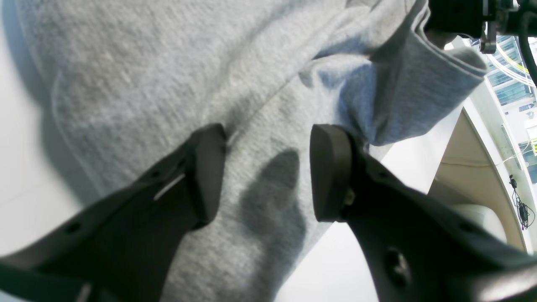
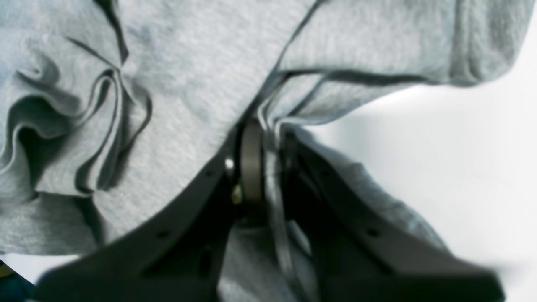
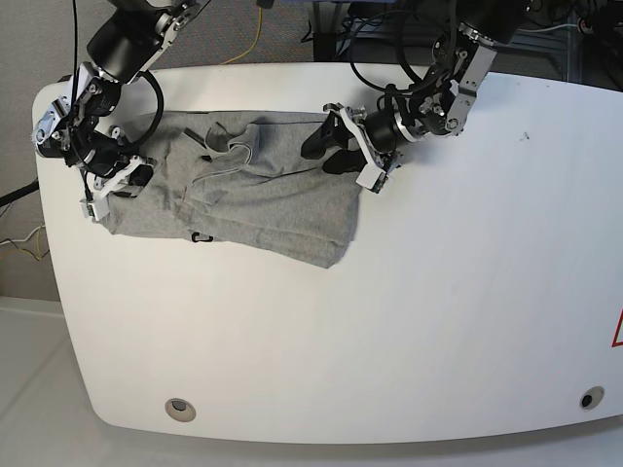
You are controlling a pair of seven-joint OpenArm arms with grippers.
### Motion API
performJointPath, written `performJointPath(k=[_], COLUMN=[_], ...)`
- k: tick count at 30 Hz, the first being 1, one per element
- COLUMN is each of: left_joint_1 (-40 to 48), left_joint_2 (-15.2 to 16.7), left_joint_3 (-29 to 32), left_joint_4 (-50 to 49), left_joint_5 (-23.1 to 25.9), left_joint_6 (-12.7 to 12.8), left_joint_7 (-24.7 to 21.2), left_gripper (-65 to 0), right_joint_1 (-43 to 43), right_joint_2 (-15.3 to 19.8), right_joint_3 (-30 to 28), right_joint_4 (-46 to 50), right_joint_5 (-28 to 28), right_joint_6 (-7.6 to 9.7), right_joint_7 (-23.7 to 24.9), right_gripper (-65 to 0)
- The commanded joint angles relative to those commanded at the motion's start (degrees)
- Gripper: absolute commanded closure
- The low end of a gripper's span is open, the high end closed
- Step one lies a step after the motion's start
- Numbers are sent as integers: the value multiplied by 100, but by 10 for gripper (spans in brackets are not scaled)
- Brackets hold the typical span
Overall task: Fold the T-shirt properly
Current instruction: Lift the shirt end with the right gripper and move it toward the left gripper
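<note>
The T-shirt lies rumpled on the table, long axis running between both arms. The right claw pinches its edge; the left claw gapes over its opposite edge.

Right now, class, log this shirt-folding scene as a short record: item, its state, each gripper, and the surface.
item: grey T-shirt
state: rumpled, partly bunched, lying on the table; not yet a neat fold
left gripper: open, fingers spread over the cloth at one shirt edge
right gripper: shut on a bunched fold of the shirt at the opposite edge
lettering: none visible in these views
surface: white table
</note>
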Motion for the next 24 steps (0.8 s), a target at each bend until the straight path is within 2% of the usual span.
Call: performJointPath(k=[7,12,21,24], left_joint_1=[0,0,0,0], left_joint_2=[0,0,9,0], left_joint_3=[0,0,0,0], left_joint_4=[-9,-9,-9,-9], left_joint_5=[0,0,0,0], left_joint_6=[0,0,0,0], left_joint_7=[0,0,0,0], left_gripper=[-313,-313,-313,-313], right_joint_1=[-18,-9,9,18], right_joint_2=[-26,-35,-44,-167], right_joint_3=[-9,-273,-440,-448], right_joint_4=[826,1301,1407,1415], right_joint_5=[26,44,44,44], right_joint_6=[0,0,0,0], right_joint_7=[-180,-180,-180,-180], right_gripper=[-21,-21,-21,-21])
